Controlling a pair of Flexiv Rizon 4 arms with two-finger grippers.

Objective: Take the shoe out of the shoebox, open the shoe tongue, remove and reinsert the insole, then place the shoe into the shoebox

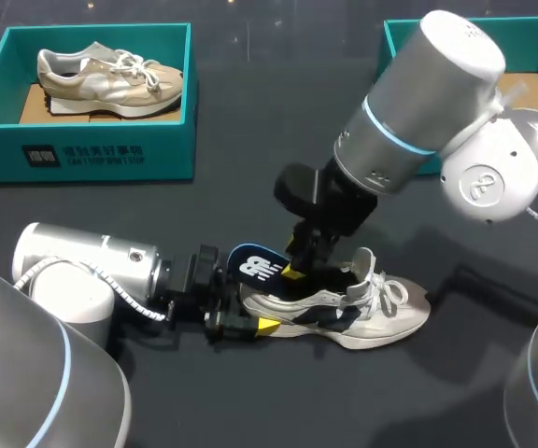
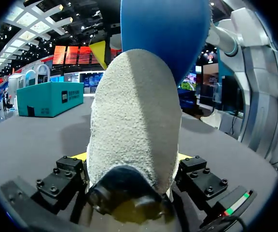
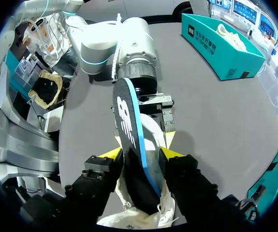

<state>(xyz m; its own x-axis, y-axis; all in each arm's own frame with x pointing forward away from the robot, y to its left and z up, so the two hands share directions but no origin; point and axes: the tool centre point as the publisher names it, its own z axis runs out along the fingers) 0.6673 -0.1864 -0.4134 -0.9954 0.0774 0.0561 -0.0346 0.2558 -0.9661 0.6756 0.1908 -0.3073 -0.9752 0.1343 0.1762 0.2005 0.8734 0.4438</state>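
A: Well, starting from the left — what has the left pincer (image 2: pixel 132 157) got?

B: The heel of the white shoe (image 1: pixel 362 313). Its fingers are clamped on the heel from both sides. The shoe lies on its sole on the table (image 1: pixel 250 392), toe pointing straight away from that pincer. A teal shoebox (image 1: pixel 171 154) holding a beige shoe (image 1: pixel 110 79) stands well beyond it, untouched.

A: And the insole?

B: The dark blue insole (image 3: pixel 129 121) stands up out of the shoe's opening, just ahead of the left pincer, with its front end down inside. The right pincer (image 3: pixel 141 154) comes from above and is closed on it, one finger at each edge, right over the collar.

A: Going out or going in?

B: I cannot tell from this. Either way it looks like thin foam — light, floppy, quick to fold or crease if pushed from the top. I would hold it low, by the edges near the collar, and feed it along the shoe's length.

A: The shoe itself?

B: Probably light, with a soft upper and loose laces (image 1: pixel 386 289). The heel should be the stiffest part, so that is the place to pin it. A second teal shoebox (image 1: pixel 398 42) sits beyond the right pincer, only partly in sight.
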